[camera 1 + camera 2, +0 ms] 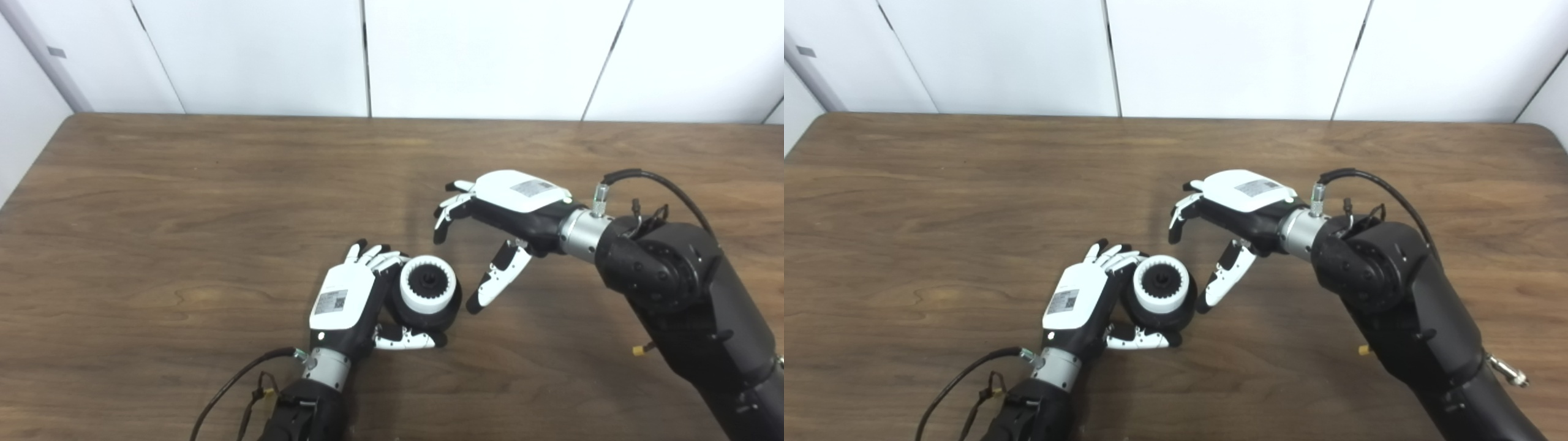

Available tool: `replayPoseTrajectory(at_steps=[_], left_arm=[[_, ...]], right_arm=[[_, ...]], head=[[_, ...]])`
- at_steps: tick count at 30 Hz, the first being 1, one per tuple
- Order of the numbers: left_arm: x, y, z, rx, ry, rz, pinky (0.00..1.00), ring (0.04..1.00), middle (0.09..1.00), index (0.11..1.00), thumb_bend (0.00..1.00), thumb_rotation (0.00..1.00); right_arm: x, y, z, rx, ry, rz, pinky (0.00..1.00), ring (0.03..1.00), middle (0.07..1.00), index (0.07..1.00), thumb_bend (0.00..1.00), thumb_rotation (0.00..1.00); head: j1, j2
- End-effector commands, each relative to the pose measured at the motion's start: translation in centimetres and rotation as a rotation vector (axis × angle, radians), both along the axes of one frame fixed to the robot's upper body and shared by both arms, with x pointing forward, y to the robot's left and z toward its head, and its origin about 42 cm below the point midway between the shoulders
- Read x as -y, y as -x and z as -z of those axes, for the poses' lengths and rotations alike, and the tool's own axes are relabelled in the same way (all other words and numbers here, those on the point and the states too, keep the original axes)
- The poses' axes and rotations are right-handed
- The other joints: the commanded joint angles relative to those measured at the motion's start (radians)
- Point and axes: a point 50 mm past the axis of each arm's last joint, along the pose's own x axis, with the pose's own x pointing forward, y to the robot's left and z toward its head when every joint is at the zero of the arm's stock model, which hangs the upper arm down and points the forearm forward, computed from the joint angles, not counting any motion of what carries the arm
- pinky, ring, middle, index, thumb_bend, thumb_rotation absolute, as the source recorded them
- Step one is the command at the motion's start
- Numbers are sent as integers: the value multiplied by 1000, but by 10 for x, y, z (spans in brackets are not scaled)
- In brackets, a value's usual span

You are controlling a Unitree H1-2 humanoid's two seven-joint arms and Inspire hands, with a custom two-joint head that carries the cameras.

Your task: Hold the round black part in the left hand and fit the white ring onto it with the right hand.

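The round black part (442, 315) rests on the wooden table near the middle front, with the white toothed ring (428, 285) seated on its top. My left hand (349, 300) is shut on the black part, fingers behind it and thumb under its front. My right hand (490, 226) hovers just right of and above the part, open, fingers spread and curled downward, holding nothing. Its thumb tip (474, 304) is close to the part's right side, apart from it.
The wooden table (184, 202) stretches wide to the left and back, ending at a white panelled wall (367, 55). My right forearm (674, 288) crosses the right front area. A black cable (233, 386) trails by my left wrist.
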Motion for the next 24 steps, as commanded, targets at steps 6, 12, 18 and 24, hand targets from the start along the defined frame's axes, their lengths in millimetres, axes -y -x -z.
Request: replayPoseTrajectory(at_steps=[6,12,18,24], left_arm=[[2,14,28,-149,-104,26,1000,898,805,484,525,65],[-2,14,30,-148,-95,14,1000,896,803,485,525,65],[-4,12,32,-148,-114,-2,1000,896,805,490,523,76],[-3,9,31,-237,-212,2,1000,928,847,610,717,254]], right_arm=[[7,-5,-25,76,-10,26,916,988,867,692,1000,354],[10,-5,-28,83,-15,45,917,991,865,689,1000,349],[14,-7,-31,78,-16,65,903,995,871,700,1000,363],[14,-8,-29,81,-16,66,897,990,868,700,1000,357]], head=[[-5,1],[-9,-6],[-17,-7],[-17,-5]])
